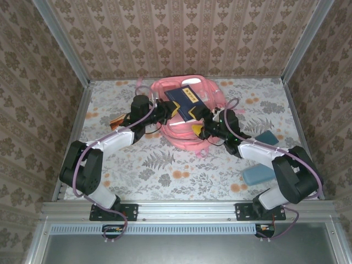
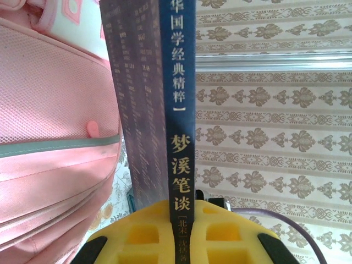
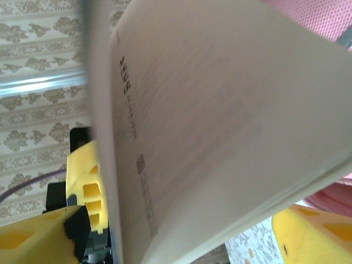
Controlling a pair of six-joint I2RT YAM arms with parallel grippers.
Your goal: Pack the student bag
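Note:
The student bag (image 1: 181, 135) is a big pink backpack lying at the middle back of the table; its mesh side and grey-green stripe fill the left of the left wrist view (image 2: 49, 137). A dark blue book (image 1: 184, 99) with gold lettering on its spine (image 2: 179, 110) is held over the bag. My left gripper (image 1: 171, 111) is shut on the spine, yellow fingers (image 2: 140, 236) pinching it from both sides (image 2: 184, 234). My right gripper (image 1: 201, 125) stands open at the book's near right corner. The pale pages (image 3: 220, 126) lie between its wide-apart fingers (image 3: 33, 236) without touching them.
Two teal pencil cases lie at the right, one by the right forearm (image 1: 268, 137), one nearer the front edge (image 1: 258, 175). A small orange and dark object (image 1: 117, 120) lies left of the left arm. Patterned walls with metal posts (image 1: 60, 38) enclose the flowered table (image 1: 165, 165).

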